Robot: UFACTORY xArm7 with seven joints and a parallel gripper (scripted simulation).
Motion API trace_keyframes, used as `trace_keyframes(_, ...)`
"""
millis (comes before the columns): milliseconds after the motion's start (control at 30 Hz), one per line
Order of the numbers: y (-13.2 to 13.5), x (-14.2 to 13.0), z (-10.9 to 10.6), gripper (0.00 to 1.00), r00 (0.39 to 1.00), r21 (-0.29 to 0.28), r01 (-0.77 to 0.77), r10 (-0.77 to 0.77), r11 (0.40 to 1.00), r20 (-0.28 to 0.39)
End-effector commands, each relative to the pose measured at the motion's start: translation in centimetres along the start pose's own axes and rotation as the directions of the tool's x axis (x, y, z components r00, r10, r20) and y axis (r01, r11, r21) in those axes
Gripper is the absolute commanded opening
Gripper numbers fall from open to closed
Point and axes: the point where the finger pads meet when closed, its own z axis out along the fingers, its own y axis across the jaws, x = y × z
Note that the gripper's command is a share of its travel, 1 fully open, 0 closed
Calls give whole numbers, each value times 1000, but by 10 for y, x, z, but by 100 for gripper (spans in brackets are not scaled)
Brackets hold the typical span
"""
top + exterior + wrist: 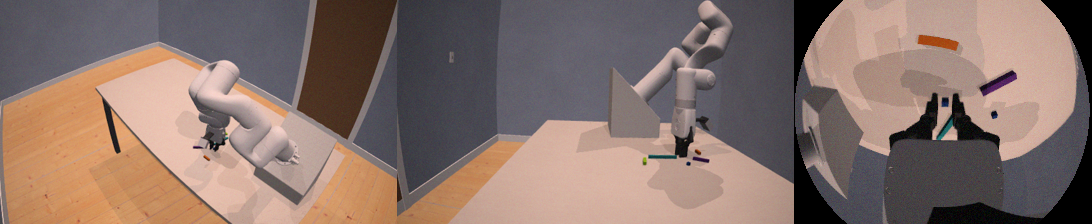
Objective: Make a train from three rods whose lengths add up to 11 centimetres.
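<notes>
My gripper (215, 149) (681, 155) (945, 100) points down, low over the table, its fingers partly open. In the wrist view a small blue rod (945, 102) shows between the fingertips, with a gap on each side. A second blue rod (688, 163) (994, 115) lies apart. A purple rod (197, 147) (701, 160) (998, 83) and an orange rod (207, 158) (698, 151) (938, 42) lie separately near the gripper. A turquoise rod (226, 138) (662, 156) (945, 129) is partly hidden by the fingers in the wrist view. A lime rod (226, 133) (644, 161) lies beyond its far end.
The rods lie on the pale table (143, 105) (556, 184). The grey wedge-shaped arm base (313, 137) (633, 118) stands at one end of the table. Shadows of the arm fall around the rods.
</notes>
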Motion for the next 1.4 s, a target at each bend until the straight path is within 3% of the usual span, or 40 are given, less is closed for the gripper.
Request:
trace_keyframes(0, 1, -1, -1, 24, 1000, -3, -1, 1, 1000, 2)
trace_keyframes(833, 1, -1, -1, 24, 1000, -3, -1, 1, 1000, 2)
trace_keyframes(867, 1, -1, -1, 4, 1000, -3, -1, 1, 1000, 2)
trace_keyframes(1367, 1, -1, -1, 4, 1000, -3, -1, 1, 1000, 2)
